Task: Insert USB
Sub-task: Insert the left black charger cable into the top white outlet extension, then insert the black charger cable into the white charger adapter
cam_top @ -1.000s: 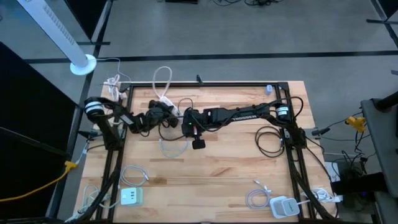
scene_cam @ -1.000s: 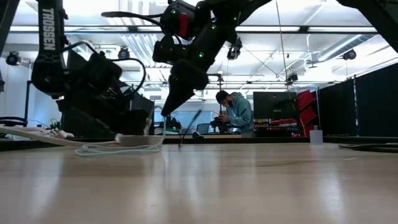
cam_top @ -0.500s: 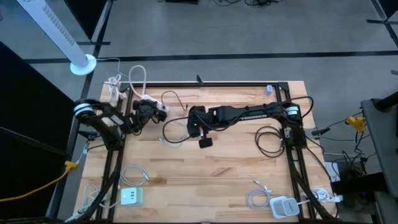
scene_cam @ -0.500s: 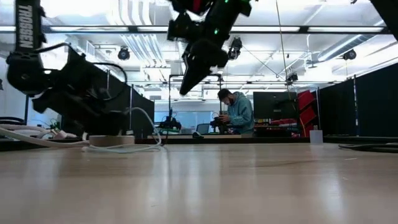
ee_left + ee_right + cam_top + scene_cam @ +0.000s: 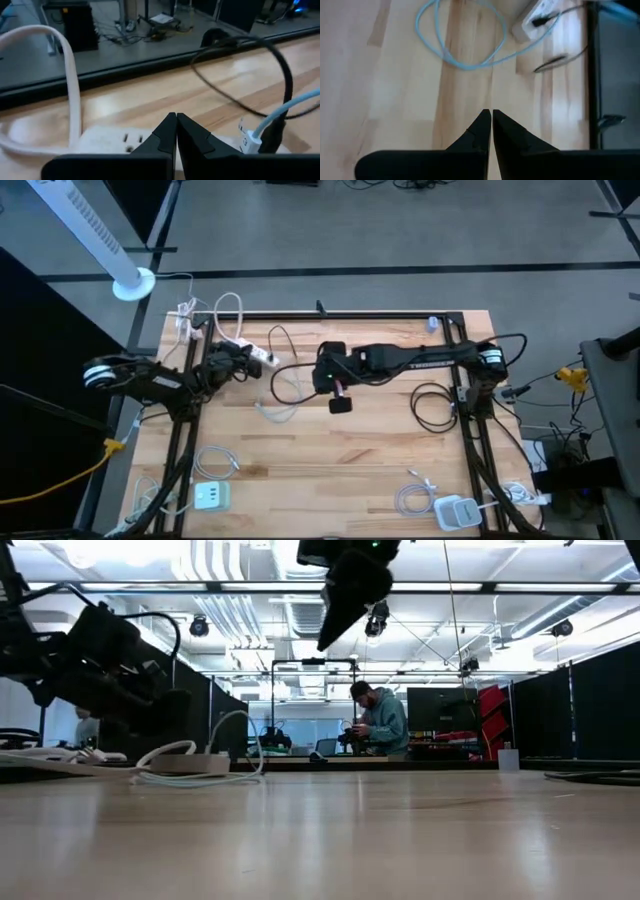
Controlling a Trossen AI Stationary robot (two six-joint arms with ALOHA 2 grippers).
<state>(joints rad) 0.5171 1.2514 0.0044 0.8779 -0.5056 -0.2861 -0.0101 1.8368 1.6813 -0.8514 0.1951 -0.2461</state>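
Observation:
A white power strip (image 5: 258, 358) lies flat on the table at the far left, with its thick white cord (image 5: 230, 310) looping behind it. A light blue USB cable (image 5: 465, 45) with a white plug (image 5: 250, 142) and a black cable's plug (image 5: 272, 134) stick into the strip (image 5: 115, 137). My left gripper (image 5: 176, 119) is shut and stands at the strip's left end (image 5: 238, 365). My right gripper (image 5: 491, 115) is shut on nothing, high above the table's middle (image 5: 325, 640), pointing down toward the strip. My left gripper has its shut fingertips (image 5: 170, 125) over the power strip's left end, coming slanting from the table's left. Whether they touch the strip I cannot tell.
White chargers with coiled cables lie at the near left (image 5: 210, 496) and near right (image 5: 455, 510) corners. A black cable coil (image 5: 435, 405) lies by the right arm's base. A person (image 5: 380, 720) stands far behind the table. A fan (image 5: 130, 280) stands beyond the far left corner.
My right gripper has risen and drawn back toward the table's right edge, staying shut. My left gripper has drawn back toward the left edge and lifted a little. The power strip and its white cord have shifted toward the left.

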